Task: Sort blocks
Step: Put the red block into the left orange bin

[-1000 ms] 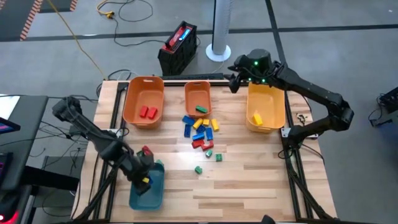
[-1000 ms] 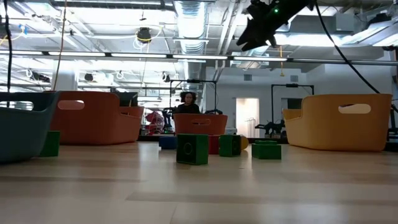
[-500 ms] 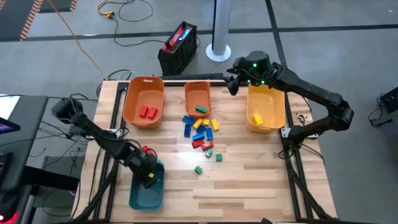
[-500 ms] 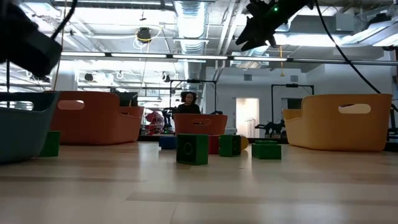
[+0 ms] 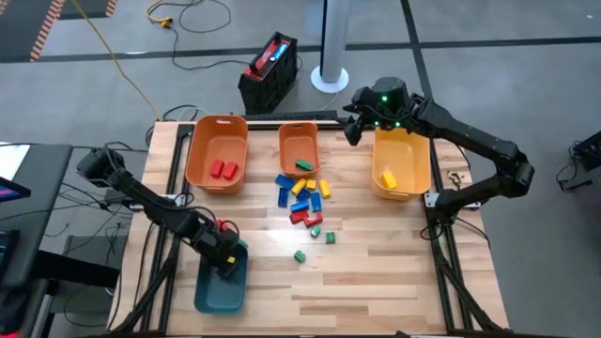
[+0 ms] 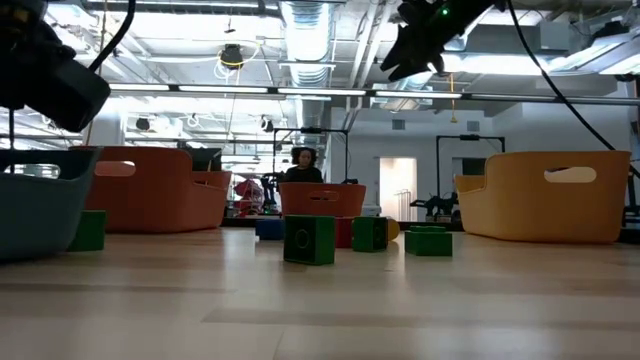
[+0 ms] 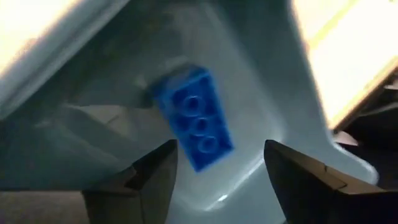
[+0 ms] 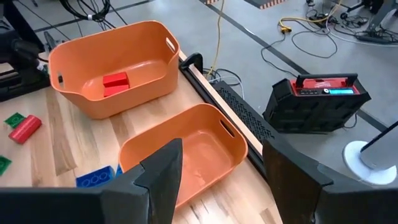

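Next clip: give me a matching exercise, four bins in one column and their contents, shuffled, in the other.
Bins:
1. large orange bin
2. small orange bin
3. yellow bin
4. teal bin

Contents:
A. blue block
B. yellow block
C. red blocks
D. green block

Pairs: 1-C, 2-D, 3-B, 4-A. The left gripper, open, is over the teal bin.

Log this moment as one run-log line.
left gripper: open, inside teal bin | blue block: lying in teal bin | right gripper: open, waiting high between small orange bin and yellow bin
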`<action>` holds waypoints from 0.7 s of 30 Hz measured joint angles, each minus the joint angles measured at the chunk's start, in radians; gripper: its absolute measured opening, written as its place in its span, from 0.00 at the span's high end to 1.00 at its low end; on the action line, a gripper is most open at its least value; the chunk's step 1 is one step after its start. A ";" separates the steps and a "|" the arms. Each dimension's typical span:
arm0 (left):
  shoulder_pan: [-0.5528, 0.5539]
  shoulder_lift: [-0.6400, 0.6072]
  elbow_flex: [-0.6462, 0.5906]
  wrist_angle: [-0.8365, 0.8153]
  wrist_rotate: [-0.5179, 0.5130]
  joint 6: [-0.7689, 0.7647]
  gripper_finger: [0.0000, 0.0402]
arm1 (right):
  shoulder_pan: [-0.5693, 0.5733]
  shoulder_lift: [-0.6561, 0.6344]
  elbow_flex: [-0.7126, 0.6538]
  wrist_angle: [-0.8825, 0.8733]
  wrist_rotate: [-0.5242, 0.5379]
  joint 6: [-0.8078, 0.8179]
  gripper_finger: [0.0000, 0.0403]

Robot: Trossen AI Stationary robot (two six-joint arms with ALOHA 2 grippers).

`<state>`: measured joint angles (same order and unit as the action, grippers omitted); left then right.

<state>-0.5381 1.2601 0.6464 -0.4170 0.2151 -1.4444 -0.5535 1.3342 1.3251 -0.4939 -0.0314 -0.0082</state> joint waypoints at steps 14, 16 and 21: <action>0.040 -0.224 0.134 -0.180 0.016 -0.041 0.44 | 0.003 0.000 0.000 0.017 0.000 0.000 0.42; 0.058 -0.260 0.182 -0.257 0.003 -0.006 0.44 | 0.003 0.000 0.000 0.017 0.000 0.000 0.42; 0.122 -0.264 0.312 -0.574 -0.113 0.191 0.47 | 0.003 0.000 0.000 0.023 0.000 0.002 0.42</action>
<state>-0.4157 0.9961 0.9584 -0.9906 0.1022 -1.2537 -0.5502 1.3342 1.3251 -0.4713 -0.0311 -0.0059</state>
